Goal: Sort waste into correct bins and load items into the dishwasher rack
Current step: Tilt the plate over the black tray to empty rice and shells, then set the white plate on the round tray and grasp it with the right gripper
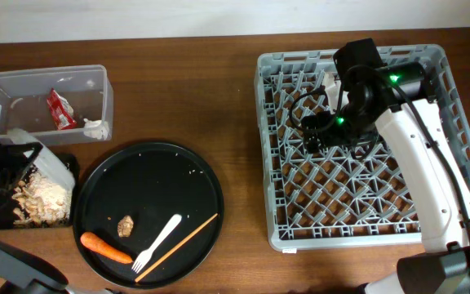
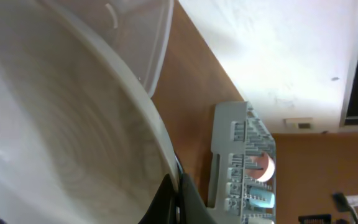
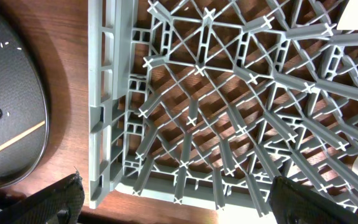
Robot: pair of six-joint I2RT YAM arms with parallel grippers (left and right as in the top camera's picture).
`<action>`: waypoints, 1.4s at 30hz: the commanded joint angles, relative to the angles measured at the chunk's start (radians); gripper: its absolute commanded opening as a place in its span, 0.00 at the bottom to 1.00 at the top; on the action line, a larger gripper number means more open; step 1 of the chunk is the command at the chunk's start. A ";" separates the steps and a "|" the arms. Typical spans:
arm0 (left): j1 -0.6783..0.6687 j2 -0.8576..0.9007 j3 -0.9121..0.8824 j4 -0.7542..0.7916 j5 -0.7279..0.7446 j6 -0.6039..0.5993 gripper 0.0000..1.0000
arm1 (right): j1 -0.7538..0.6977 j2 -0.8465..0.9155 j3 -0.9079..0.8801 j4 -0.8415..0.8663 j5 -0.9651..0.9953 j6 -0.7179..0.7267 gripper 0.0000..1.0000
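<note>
My left gripper (image 1: 6, 163) is shut on the rim of the pale plate (image 1: 47, 163), held tilted over the shallow black tray (image 1: 73, 175), which holds rice and beige scraps (image 1: 43, 200). In the left wrist view the plate (image 2: 55, 124) fills the left half of the frame, with the jaws (image 2: 178, 199) on its edge. The clear tub (image 1: 23, 90) holds the red wrapper (image 1: 60, 109) and the tissue (image 1: 96, 128). My right gripper (image 1: 317, 131) is open and empty above the dishwasher rack (image 1: 349, 204); its fingers (image 3: 179, 202) spread over the lattice (image 3: 104, 93).
The round black tray (image 1: 153, 167) carries a carrot (image 1: 104, 247), a beige chunk (image 1: 126, 225), the white fork (image 1: 157, 242) and the chopstick (image 1: 182, 242). The left wrist view shows the rack (image 2: 235, 143) with a light-blue cup (image 2: 260, 199) in it.
</note>
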 commanded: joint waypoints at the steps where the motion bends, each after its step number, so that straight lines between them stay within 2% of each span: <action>1: -0.057 -0.032 -0.002 -0.050 -0.014 0.033 0.00 | -0.003 0.007 0.004 -0.003 0.010 -0.007 0.98; 4: -0.185 -0.081 -0.002 -0.098 -0.110 0.057 0.00 | -0.003 0.007 0.004 -0.003 0.014 -0.007 0.98; 7: -0.376 -0.161 -0.002 -0.125 -0.247 0.036 0.00 | -0.003 0.007 0.004 -0.003 0.035 -0.007 0.98; 11: -0.683 -0.168 -0.021 -0.136 -0.573 -0.093 0.00 | -0.003 0.007 0.004 -0.003 0.035 -0.007 0.98; 17: -1.064 -0.080 -0.137 0.034 -0.753 -0.292 0.00 | -0.003 0.007 0.004 -0.006 0.035 -0.007 0.99; 22: -1.221 0.063 -0.142 0.095 -0.821 -0.329 0.01 | -0.003 0.007 0.004 -0.010 0.035 -0.007 0.99; 23: -1.242 0.077 -0.142 0.097 -0.820 -0.324 0.08 | -0.003 0.007 0.004 -0.010 0.035 -0.007 0.99; 24: -1.242 0.077 -0.140 0.094 -0.820 -0.319 0.30 | -0.003 0.007 0.004 -0.010 0.035 -0.008 0.99; 25: -1.233 0.072 -0.123 0.074 -0.821 -0.294 0.41 | -0.003 0.007 0.004 -0.010 0.035 -0.007 0.99; 28: -1.124 0.030 0.019 -0.069 -0.821 -0.257 0.54 | -0.002 0.007 0.004 -0.008 0.034 -0.008 0.99; 31: -0.969 -0.053 0.093 -0.161 -0.820 -0.258 0.57 | 0.027 0.007 0.004 0.007 -0.076 -0.092 0.99; 33: -0.857 -0.121 0.093 -0.185 -0.820 -0.259 0.57 | 0.080 0.007 0.004 0.040 -0.101 -0.096 0.99; 37: -0.576 -0.200 0.093 -0.240 -0.820 -0.259 0.57 | 0.267 0.058 0.004 0.183 -0.101 -0.082 0.99; 38: -0.502 -0.200 0.093 -0.255 -0.816 -0.259 0.63 | 0.323 0.093 0.004 0.219 -0.101 -0.053 0.99; 41: -0.424 -0.200 0.087 -0.260 -0.806 -0.274 0.64 | 0.447 0.224 0.004 0.288 -0.101 0.109 0.99; 42: -0.423 -0.200 0.087 -0.258 -0.806 -0.274 0.64 | 0.498 0.293 0.004 0.301 -0.102 0.228 0.98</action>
